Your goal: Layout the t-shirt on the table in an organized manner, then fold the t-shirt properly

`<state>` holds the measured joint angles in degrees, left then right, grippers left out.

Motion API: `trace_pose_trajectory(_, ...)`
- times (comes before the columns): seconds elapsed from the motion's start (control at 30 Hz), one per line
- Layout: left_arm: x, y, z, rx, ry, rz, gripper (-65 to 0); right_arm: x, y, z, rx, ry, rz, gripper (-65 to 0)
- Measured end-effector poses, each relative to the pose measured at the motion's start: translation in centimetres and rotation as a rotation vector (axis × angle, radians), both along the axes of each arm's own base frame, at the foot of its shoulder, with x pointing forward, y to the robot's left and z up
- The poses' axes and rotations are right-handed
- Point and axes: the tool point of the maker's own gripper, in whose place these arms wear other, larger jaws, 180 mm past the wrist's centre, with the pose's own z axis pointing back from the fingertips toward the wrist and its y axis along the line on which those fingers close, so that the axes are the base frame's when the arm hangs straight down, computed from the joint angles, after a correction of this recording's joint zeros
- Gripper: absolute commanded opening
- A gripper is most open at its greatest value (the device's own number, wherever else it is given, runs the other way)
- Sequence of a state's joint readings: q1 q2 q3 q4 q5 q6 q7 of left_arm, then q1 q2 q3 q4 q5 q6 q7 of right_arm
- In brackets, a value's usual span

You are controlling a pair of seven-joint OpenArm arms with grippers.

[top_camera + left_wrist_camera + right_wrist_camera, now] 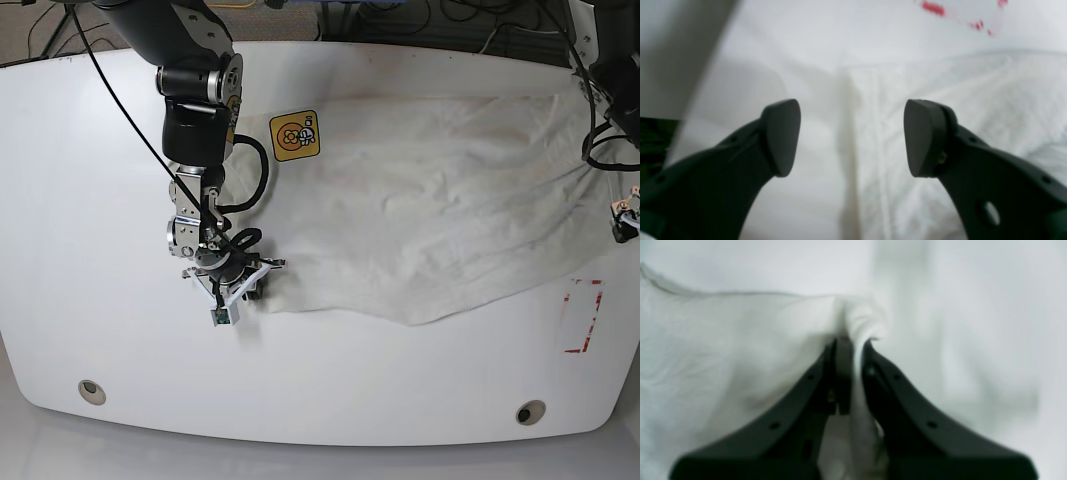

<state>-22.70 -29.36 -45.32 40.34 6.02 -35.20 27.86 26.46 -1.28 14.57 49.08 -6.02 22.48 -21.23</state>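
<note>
The white t-shirt (450, 220) lies spread and wrinkled across the right half of the white table (100, 200). Its orange-yellow tag (294, 135) sits at its far left corner. My right gripper (252, 287) is at the shirt's near left corner. In the right wrist view this gripper (853, 343) is shut on a pinched fold of the t-shirt (723, 340). In the left wrist view my left gripper (853, 136) hangs open over the edge of the t-shirt (957, 100), with nothing between its fingers. The left arm (610, 90) stands at the base view's right edge.
A red-outlined rectangle mark (583, 316) is on the table at the near right and also shows as the red mark (933, 8). Two round metal grommet holes (91, 391) (530, 412) sit near the front edge. Cables lie beyond the far edge.
</note>
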Motion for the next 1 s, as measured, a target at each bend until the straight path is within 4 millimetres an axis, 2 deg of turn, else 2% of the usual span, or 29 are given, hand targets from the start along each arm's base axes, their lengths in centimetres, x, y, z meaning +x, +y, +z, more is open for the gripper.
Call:
trace_pose_trajectory(0.17, 0.1, -0.4, -0.4, -0.014, -0.002, -0.001, -19.2, 0.0, 0.0, 0.0, 0.0, 0.0, 0.0, -64.2)
trace_pose_trajectory(0.37, -0.7, -1.7, -2.6, -0.058, 0.032, -0.005, -19.2, 0.0, 0.0, 0.0, 0.0, 0.0, 0.0, -64.2)
trace_pose_trajectory(0.73, -0.4, -2.1, -2.9, -0.083, 0.014, 0.0, -19.2, 0.0, 0.0, 0.0, 0.001, 0.0, 0.0, -64.2)
trace_pose_trajectory(1.0, 1.0, -3.8, -3.1, -0.106, -0.028, -0.007, -19.9, 0.0, 0.0, 0.0, 0.001, 0.0, 0.0, -64.2)
